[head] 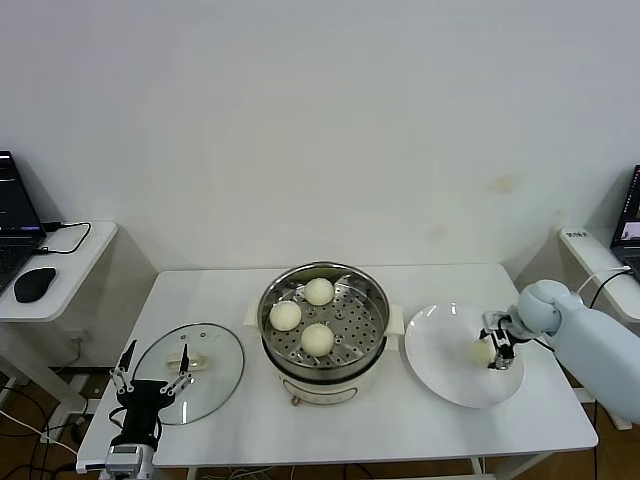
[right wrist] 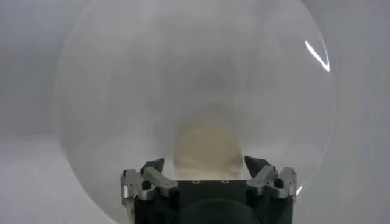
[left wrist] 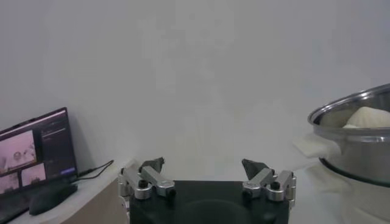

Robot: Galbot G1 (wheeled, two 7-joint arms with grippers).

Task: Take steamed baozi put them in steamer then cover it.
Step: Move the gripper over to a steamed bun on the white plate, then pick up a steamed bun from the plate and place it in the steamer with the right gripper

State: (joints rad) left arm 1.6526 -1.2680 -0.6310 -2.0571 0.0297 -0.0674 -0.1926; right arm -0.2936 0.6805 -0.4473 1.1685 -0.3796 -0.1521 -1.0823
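Note:
The steamer [head: 324,300] stands mid-table with three baozi [head: 317,339] on its perforated tray. A fourth baozi [head: 483,351] lies on the white plate [head: 440,360] to its right. My right gripper [head: 498,345] is down over the plate, open, with its jaws on either side of that baozi [right wrist: 207,149]; the jaws stand wider than the bun. My left gripper [head: 151,383] is open and empty at the table's front left, by the glass lid [head: 205,385]. The steamer's rim [left wrist: 353,115] shows in the left wrist view.
The glass lid with its knob lies flat left of the steamer. A side desk at the left holds a laptop [head: 15,215] and mouse [head: 34,284]. Another laptop [head: 630,225] stands at the far right.

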